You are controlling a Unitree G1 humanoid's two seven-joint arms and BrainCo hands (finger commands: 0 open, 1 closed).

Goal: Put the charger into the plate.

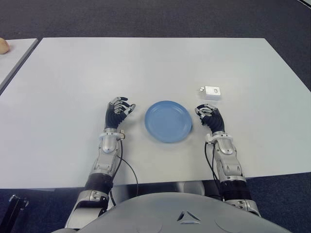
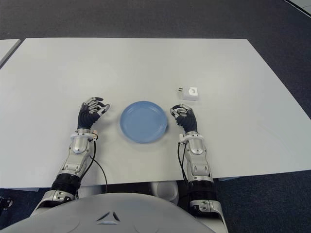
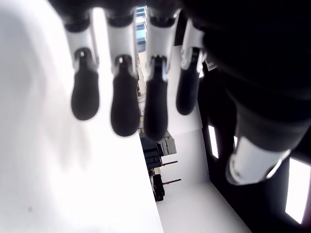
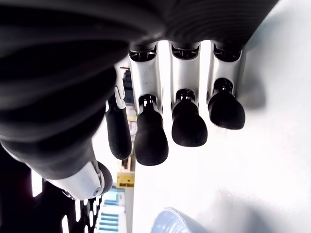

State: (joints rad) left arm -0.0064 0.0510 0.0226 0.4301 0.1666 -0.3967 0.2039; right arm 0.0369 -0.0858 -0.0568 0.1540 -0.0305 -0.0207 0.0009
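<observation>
Nothing is held yet: the charger (image 1: 212, 92) lies flat on the bench (image 1: 146, 63), toward its right edge and about midway between front and far edges, clear of the plate (image 1: 168, 121), so the task stands at its very first step, the reach. The right robot hand (image 1: 210, 117) shows just right of the plate and on the near side of the charger, close to it but not touching; its own wrist view shows the fingers (image 4: 187, 124) loosely curled with bare bench beneath them, holding nothing. The left robot hand (image 1: 118, 111) shows just left of the plate, fingers likewise relaxed and empty, and looks idle. By my reading, the next move falls to the right hand: open wider, go forward and slightly toward the right edge to come over the charger, then close on its two long sides. The charger is a small, low, smooth white block, so a pinch between thumb and fingertips seems needed, and a poor approach could push it along the bench instead of gripping it. Room is generous: the far half of the bench is bare, the charger sits well in from the right edge, and nothing stands between it and the plate. The carry afterward would be short, back toward the front edge and leftward over the plate's rim, with the left hand far enough off not to interfere.
</observation>
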